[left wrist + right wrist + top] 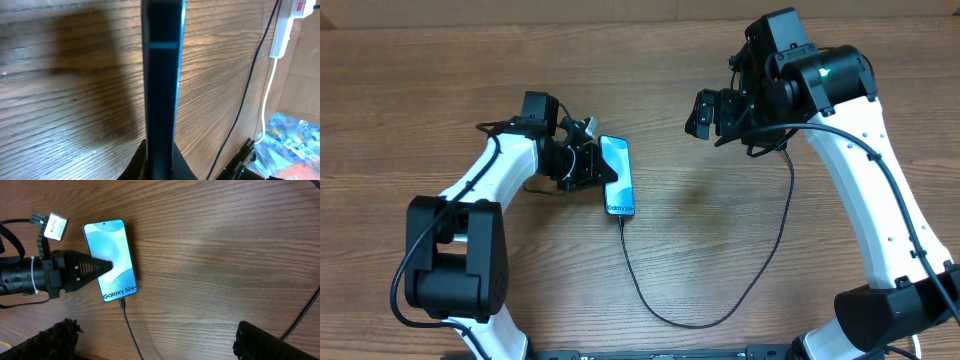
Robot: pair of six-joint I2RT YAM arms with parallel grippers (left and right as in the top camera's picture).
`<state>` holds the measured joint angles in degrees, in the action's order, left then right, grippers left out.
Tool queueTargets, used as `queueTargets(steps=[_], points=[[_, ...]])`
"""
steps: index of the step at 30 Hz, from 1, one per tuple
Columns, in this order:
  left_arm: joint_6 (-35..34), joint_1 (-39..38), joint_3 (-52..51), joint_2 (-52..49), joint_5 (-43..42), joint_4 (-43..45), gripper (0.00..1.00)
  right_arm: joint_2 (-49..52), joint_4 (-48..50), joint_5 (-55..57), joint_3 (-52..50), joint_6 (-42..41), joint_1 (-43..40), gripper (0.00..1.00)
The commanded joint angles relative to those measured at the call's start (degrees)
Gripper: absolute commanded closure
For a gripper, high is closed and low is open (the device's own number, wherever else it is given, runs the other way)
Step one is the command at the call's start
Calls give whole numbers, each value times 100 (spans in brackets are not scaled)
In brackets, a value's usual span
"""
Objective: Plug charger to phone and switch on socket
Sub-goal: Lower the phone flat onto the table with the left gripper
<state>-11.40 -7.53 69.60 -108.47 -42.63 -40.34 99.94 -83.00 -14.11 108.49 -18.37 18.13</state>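
Wide-open right gripper [698, 115] above table [420, 80]; left gripper [105, 266] clamped on phone [112, 240] edge; charger [127, 320] plugged into phone's bottom end.

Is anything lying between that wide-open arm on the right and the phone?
Nothing visible does. Only bare table lies between the right gripper, its jaws open, and the phone. The left gripper clamps the phone's far edge, and the charger leaves the phone's lower end, off that path.
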Motion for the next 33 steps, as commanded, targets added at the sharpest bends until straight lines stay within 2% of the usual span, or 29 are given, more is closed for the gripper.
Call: queueTargets(steps=[1, 14, 16, 23, 27, 33], points=[[-70, -66, -35, -96, -170, 59, 92, 22, 48, 52, -131, 39, 0, 0], [-61, -79, -35, -669, -184, 50, 92, 48, 33, 50, -133, 37, 2, 0], [-39, -79, -35, -710, -164, 57, 90, 50, 24, 48, -133, 7, 13, 0], [-42, -72, -35, -719, 531, 13, 63, 50, -4, 52, -133, -4, 13, 0], [-42, -72, -35, -719, 798, -17, 57, 50, -4, 52, -133, -4, 13, 0], [-39, -70, -35, -719, 1132, -59, 33, 50, -39, 251, -133, -4, 11, 0]])
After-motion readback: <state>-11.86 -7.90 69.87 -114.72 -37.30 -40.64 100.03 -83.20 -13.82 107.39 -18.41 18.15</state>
